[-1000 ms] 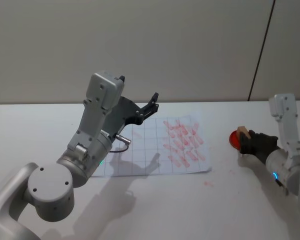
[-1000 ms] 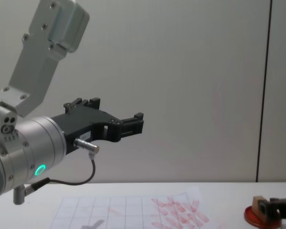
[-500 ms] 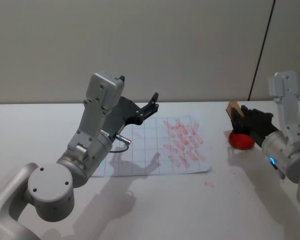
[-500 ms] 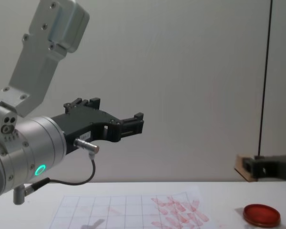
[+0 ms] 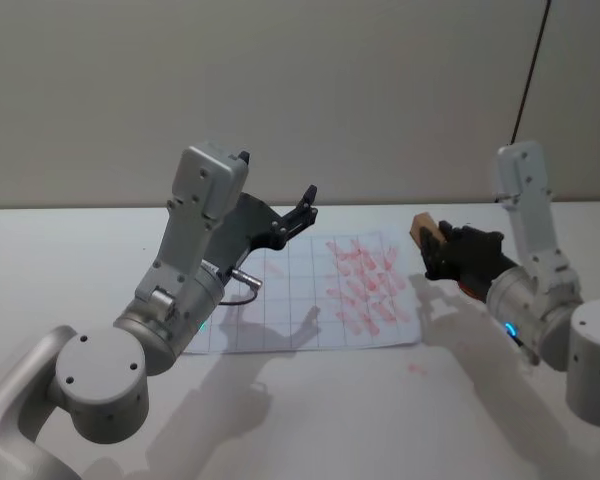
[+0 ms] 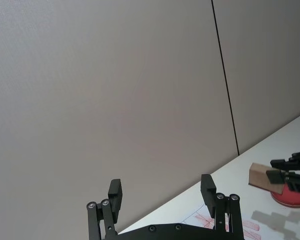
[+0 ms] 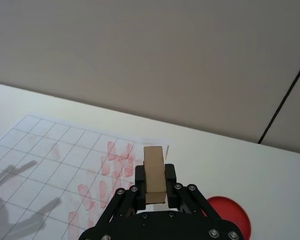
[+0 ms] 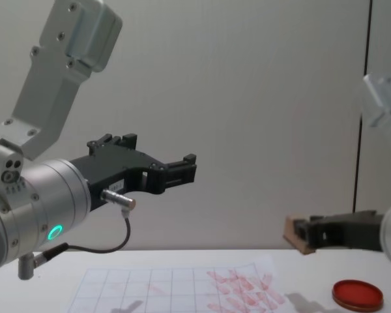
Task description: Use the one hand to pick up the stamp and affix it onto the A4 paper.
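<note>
Beige wall [image 5: 280, 90], dark seam [image 5: 532, 70], white tabletop [image 5: 380, 420]

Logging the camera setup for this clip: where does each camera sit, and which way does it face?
Head: high, facing down at the table; left arm, right gripper holding the stamp.
Left wrist: behind the open left gripper, facing the wall.
Right wrist: behind its gripper, over the A4 paper.
Chest: low, level toward the wall; left gripper large.
Chest and left wrist share the stamp and red ink pad.
</note>
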Motion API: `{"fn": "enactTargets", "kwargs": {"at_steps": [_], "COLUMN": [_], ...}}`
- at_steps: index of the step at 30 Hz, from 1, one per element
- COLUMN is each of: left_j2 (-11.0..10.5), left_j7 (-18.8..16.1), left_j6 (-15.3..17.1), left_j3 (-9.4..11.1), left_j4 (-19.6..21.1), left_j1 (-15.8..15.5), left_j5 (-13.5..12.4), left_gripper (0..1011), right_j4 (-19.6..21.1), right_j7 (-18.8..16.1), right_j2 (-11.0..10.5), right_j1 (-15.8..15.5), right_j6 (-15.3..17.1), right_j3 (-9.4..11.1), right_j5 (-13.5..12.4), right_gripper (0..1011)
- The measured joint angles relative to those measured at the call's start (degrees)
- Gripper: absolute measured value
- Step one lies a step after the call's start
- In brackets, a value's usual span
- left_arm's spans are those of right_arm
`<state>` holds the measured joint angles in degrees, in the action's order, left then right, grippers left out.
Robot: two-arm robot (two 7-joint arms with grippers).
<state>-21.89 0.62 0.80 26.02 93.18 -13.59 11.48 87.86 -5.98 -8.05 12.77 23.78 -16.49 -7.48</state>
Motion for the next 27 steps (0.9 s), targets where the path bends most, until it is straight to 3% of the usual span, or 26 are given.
{"fn": "enactTargets", "kwargs": {"at_steps": [9,27], "left_j2": [0.0,0.0], "left_j7": [0.0,0.0], "left_j6": [0.0,0.0], "left_j3": [0.0,0.0], "left_j4": [0.0,0.0], "left_j1": [0.0,0.0], "left_j5": [0.0,0.0], "left_gripper": [1001,1002], "right_j4": [-1.59,-4.69], "right_j7": [-0.94,-3.63], "right_j2": [1.47,3.54], "right_j1": [0.08,0.54], "right_j6": [3.11,5.97], "right_j3": [-1.87,-4.42], "right_j5": [1.95,4.48], "right_gripper": [211,211]}}
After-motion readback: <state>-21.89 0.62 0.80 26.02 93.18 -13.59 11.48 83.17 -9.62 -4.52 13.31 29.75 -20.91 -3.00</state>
